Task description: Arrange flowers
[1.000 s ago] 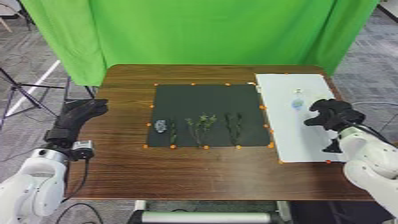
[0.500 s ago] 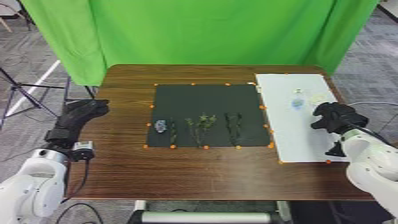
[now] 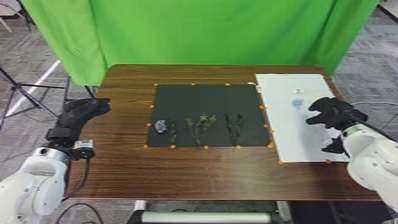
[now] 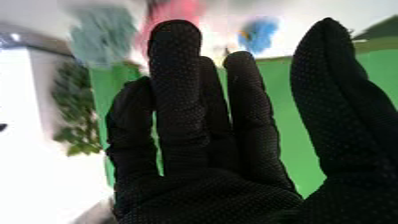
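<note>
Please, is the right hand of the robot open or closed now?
Open: in the right wrist view, the right hand has straight fingers, the thumb stands apart from them, and no thing is held between.

- The table (image 3: 178,175) is brown wood; its top spreads between the left hand (image 3: 82,111) and the right hand (image 3: 333,114) and runs on past both, toward the far edge.
- The black mat (image 3: 195,97) lies flat on it, between the two hands.
- The white sheet (image 3: 293,140) lies just beside the mat, on the right hand's side, partly hidden by that hand.
- Small orange dots (image 3: 173,146) edge the mat, between the hands; more mark the sheet's edges, near the right hand.
</note>
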Controlling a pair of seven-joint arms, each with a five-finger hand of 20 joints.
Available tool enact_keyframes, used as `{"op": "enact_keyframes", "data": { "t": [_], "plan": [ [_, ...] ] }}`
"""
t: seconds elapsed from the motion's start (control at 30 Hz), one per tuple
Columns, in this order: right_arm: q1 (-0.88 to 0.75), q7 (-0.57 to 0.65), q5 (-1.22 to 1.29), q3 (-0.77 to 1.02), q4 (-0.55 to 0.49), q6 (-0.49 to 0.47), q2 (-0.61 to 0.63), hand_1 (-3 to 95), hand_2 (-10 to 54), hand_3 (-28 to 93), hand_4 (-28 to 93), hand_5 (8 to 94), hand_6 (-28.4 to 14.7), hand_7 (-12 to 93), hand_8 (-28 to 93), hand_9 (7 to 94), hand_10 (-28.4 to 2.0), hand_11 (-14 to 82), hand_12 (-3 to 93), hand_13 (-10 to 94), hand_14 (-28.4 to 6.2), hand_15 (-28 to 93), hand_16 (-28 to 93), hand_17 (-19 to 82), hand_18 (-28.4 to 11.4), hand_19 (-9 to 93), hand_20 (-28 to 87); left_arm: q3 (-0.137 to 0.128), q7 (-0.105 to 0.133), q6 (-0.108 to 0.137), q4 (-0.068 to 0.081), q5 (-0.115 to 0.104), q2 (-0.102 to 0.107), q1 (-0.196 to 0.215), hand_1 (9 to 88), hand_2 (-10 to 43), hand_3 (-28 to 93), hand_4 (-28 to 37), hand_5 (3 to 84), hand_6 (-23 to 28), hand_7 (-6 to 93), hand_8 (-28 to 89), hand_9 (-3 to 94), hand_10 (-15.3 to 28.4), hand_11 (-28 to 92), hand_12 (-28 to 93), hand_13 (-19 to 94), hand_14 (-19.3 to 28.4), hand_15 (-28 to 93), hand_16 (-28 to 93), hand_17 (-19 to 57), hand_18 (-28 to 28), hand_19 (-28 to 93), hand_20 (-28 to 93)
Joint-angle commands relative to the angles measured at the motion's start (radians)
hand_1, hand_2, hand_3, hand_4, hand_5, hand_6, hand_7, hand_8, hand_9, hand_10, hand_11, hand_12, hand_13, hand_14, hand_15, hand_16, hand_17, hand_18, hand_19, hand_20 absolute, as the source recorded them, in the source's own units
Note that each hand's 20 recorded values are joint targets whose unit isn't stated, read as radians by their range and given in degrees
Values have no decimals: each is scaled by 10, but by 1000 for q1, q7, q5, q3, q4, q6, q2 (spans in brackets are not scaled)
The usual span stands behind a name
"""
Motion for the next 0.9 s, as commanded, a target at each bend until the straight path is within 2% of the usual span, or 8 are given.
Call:
{"op": "enact_keyframes", "data": {
  "t": [0.03, 0.2, 0.53, 0.9],
  "plan": [
    [-49, 7, -106, 62, -57, -16, 28, 403, -95, 703, -232, 516, -3, 177, -87, 516, -138, 71, 191, 685, -111, 498, 311, 290, -225, 710, 625, 0, -8, -13, 0, 5, -6, -2, 324, -4, 621, -169, 497, 49, 186, -80, 480, 145, 253, 123, 380, 181, 227, -30, 53, 122, 143, 141],
    [-93, 15, -104, 96, -53, -30, 25, 387, -95, 704, -230, 509, -2, 170, -86, 511, -142, 71, 192, 680, -116, 502, 311, 285, -228, 709, 627, -6, -8, -11, -5, 3, -7, 7, 324, -5, 621, -169, 497, 49, 185, -80, 479, 145, 252, 123, 379, 181, 226, -30, 53, 122, 143, 141],
    [-117, 23, -100, 113, -12, -73, 11, 376, -95, 701, -225, 509, -3, 164, -83, 506, -147, 69, 191, 671, -122, 504, 312, 280, -232, 707, 630, -7, -10, -15, -4, 4, -7, 6, 323, -7, 620, -168, 496, 49, 185, -80, 478, 145, 250, 123, 379, 181, 225, -29, 52, 122, 143, 141],
    [-142, 51, -90, 115, 12, -126, -12, 403, -95, 702, -229, 512, -3, 167, -81, 509, -147, 70, 192, 674, -119, 514, 310, 283, -229, 706, 628, -15, -24, -29, -7, 6, -9, 12, 323, -7, 620, -169, 495, 48, 185, -80, 478, 145, 251, 124, 379, 181, 225, -29, 52, 122, 143, 141]
  ]
}}
